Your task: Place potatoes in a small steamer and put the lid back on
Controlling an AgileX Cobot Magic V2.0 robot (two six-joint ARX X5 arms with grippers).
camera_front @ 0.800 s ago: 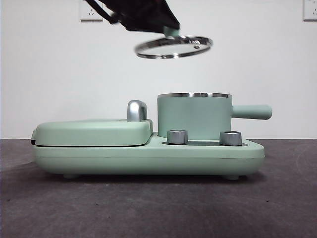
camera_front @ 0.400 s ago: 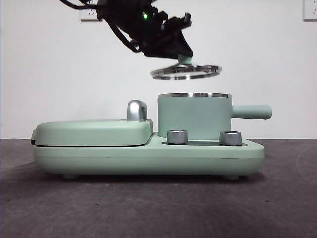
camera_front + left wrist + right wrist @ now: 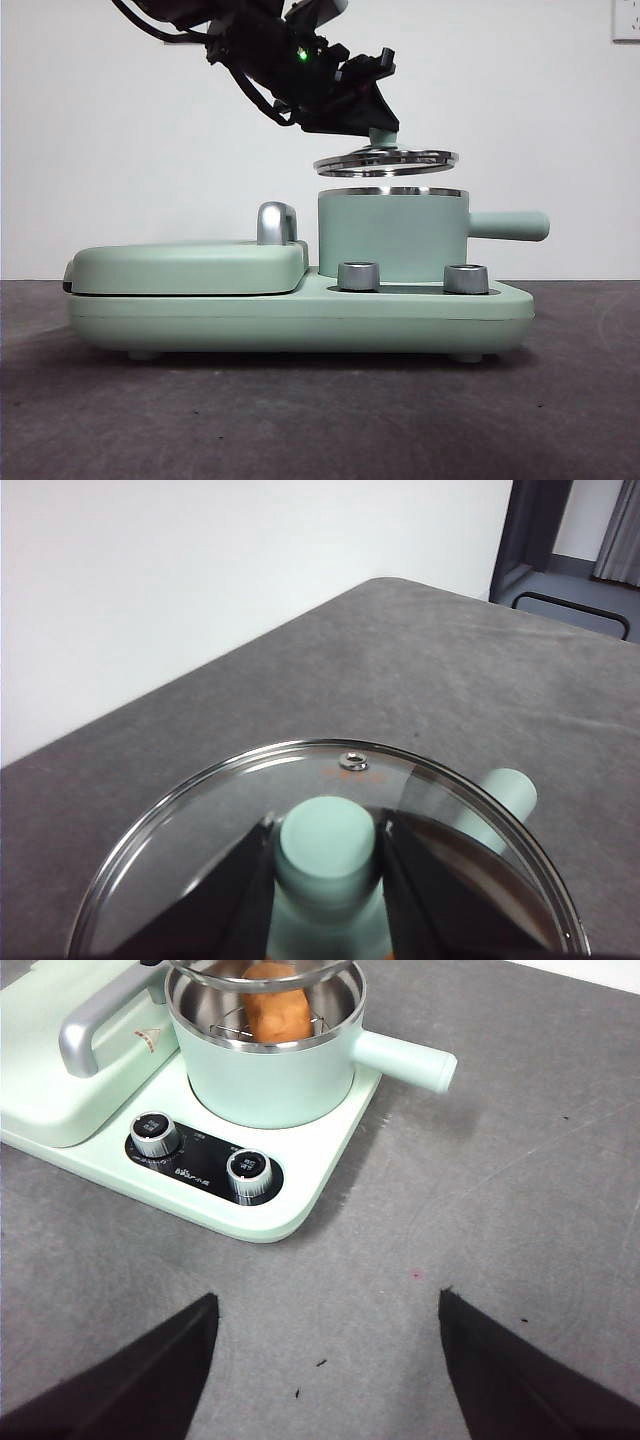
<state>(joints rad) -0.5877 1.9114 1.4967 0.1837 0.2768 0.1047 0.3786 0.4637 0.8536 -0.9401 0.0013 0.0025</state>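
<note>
The small steamer (image 3: 392, 234) stands on the right half of the mint-green cooker base, its stubby handle (image 3: 510, 225) pointing right. In the right wrist view the orange-brown potato (image 3: 276, 1012) lies on the rack inside the steamer (image 3: 265, 1070). The lid (image 3: 386, 161) hangs level just above the steamer's rim. My left gripper (image 3: 378, 133) is shut on the lid's mint-green knob (image 3: 327, 840), with the glass disc (image 3: 210, 820) spread beneath the jaws. My right gripper (image 3: 328, 1360) hangs open over the bare table in front of the cooker.
The flat griddle (image 3: 185, 267) with its closed cover and chrome handle (image 3: 276, 223) fills the cooker's left half. Two chrome dials (image 3: 358, 276) sit on the base (image 3: 300, 320) in front of the steamer. Grey table surrounds the cooker.
My left gripper has carried the lid down and to the right. It went from tilted and high above the steamer to level just over the steamer's rim.
</note>
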